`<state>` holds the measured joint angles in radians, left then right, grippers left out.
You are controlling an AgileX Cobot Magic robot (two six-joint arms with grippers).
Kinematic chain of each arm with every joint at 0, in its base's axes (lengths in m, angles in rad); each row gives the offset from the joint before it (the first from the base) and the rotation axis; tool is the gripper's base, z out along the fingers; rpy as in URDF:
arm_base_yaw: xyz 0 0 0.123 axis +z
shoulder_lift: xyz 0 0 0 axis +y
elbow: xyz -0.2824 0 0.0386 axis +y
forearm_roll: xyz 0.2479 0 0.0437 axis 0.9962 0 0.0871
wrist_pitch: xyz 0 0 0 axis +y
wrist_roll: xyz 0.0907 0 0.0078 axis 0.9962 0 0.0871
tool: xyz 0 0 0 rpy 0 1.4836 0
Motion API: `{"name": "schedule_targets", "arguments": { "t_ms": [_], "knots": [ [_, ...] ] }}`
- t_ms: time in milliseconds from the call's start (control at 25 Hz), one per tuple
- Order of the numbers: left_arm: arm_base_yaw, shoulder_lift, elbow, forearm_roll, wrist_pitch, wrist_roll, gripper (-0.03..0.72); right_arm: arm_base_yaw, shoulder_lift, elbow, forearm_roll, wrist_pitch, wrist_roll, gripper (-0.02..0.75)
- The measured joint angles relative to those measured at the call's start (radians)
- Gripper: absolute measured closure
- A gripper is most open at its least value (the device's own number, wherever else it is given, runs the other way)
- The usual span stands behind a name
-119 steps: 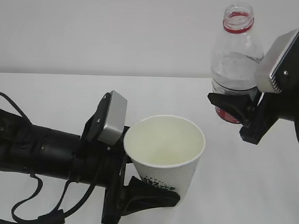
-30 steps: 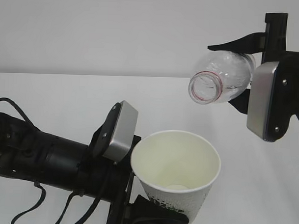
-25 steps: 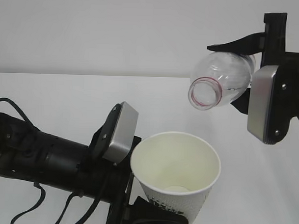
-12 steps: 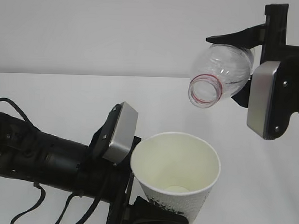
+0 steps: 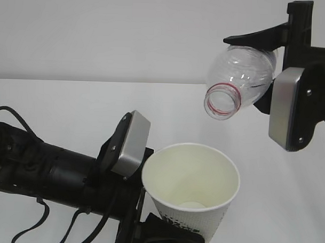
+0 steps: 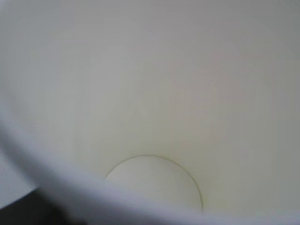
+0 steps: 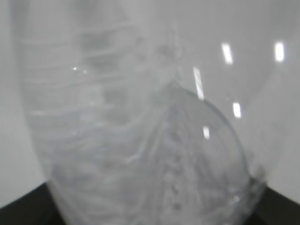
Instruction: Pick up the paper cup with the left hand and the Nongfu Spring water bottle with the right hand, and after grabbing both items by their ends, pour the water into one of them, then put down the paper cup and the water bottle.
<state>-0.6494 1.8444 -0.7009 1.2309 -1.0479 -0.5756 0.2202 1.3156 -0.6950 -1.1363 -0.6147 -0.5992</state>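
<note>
One paper cup point(image 5: 191, 178), one water bottle point(image 5: 239, 81), two grippers; wrist views blurred, possibly more unseen.

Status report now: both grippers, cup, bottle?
Left gripper holds paper cup upright. Right gripper holds bottle tilted, mouth above cup. No stream visible.

Clear uncapped water bottle point(image 5: 240, 76) tilted mouth-down above upright white paper cup point(image 5: 191, 194), cup seemingly nearly empty

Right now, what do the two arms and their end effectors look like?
Both are black. The left arm is a thick black tube with loose black cables, and a grey rounded metal plate by its end effector. The right arm carries a larger grey rounded plate.
</note>
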Motion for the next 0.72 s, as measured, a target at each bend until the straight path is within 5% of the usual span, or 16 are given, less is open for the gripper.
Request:
{"name": "schedule_targets", "arguments": {
  "t_ms": [720],
  "knots": [
    [0.000,0.000,0.000,-0.043,-0.002,0.000,0.163,0.000,0.000,-0.011,0.006,-0.024,-0.017,0.253]
  ]
}}
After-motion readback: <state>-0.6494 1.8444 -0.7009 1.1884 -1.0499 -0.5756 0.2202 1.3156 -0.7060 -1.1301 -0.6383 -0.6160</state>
